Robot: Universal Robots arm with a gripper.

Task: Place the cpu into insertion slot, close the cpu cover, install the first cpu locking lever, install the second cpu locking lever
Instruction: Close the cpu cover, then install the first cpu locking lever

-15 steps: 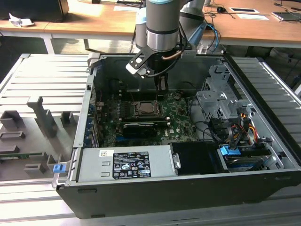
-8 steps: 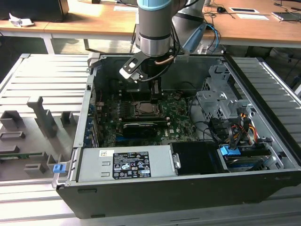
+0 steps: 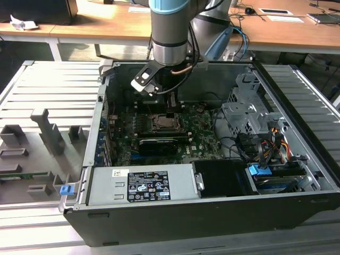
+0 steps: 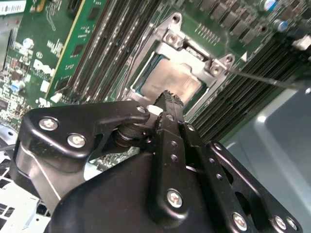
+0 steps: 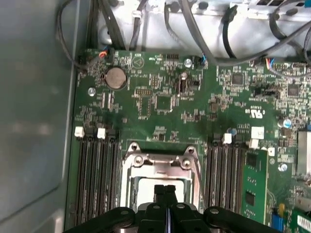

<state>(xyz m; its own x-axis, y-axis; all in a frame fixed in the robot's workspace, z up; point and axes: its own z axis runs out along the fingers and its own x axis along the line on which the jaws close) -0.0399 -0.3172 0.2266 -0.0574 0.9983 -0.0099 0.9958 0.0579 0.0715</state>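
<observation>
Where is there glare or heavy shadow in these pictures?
In the exterior view the inside of the case is dim beside the bright desks behind; in the second wrist view the cpu gives a soft sheen and the black hand looks dark; in the first wrist view the grey case wall carries a pale reflection.

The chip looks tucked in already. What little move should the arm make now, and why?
Probably nudge the gripper sideways toward the thin lever wire. The cpu already lies under the lowered cpu cover, the gripper's shut tips hover over it holding nothing, and that wire seems to stick out unlatched.
</observation>
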